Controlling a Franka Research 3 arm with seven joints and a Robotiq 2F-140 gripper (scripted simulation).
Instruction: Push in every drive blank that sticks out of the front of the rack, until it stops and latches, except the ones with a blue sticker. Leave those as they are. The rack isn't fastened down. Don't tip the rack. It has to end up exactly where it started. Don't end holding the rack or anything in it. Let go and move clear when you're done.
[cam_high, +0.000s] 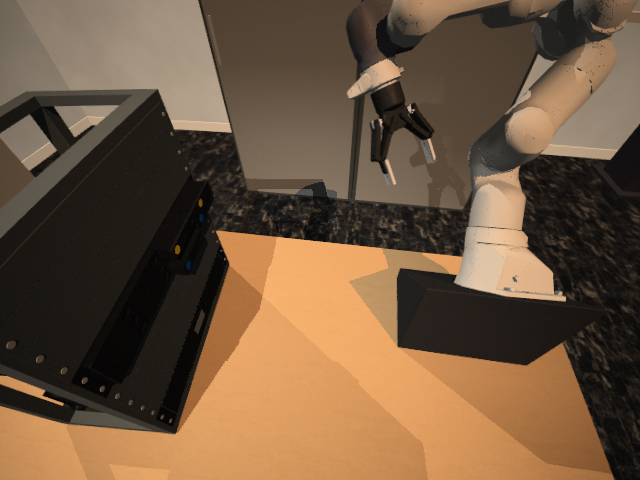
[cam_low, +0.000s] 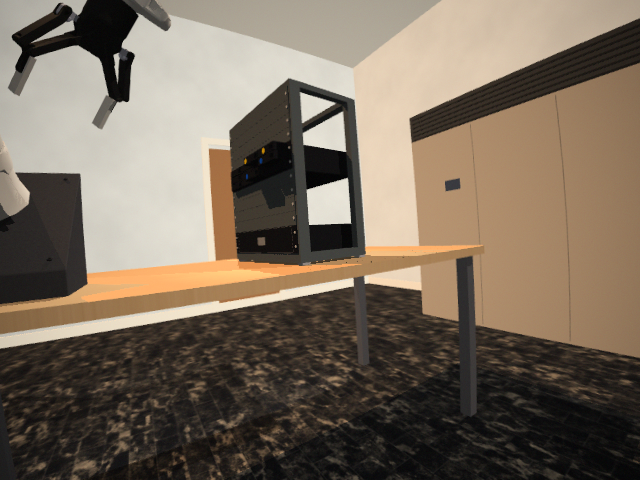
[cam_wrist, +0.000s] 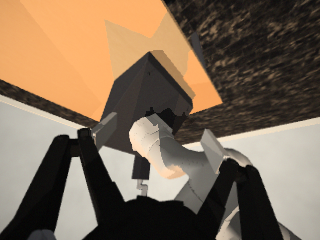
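The black two-finger gripper with pale pads (cam_high: 404, 156) was seen spread to its widest, with nothing between the fingers, held high above the orange wooden table (cam_high: 320, 361) and well apart from everything on it. The tall black open-frame rack (cam_high: 103, 268) was standing near the table's far end from the dark wedge-shaped robot base (cam_high: 480, 320); in the top view it lay at about eight o'clock from the gripper. On the rack's front face a band of black drive blanks (cam_low: 263, 162) was set roughly halfway up, and two amber dots (cam_high: 177, 249) and two blue dots (cam_high: 188, 265) could be made out on it. Which blanks stuck out, and by how much, could not be told at this distance. In the exterior view the rack was at about four o'clock from the gripper, lower and far off to the side. The blanks' long axis was judged to run into the rack, front to back, so the push would have to follow that line, squarely against the front. In the wrist view the robot's own white arm (cam_wrist: 165, 150) and base were shown, but not the rack, so the fingers were judged to be pointing away from the rack.
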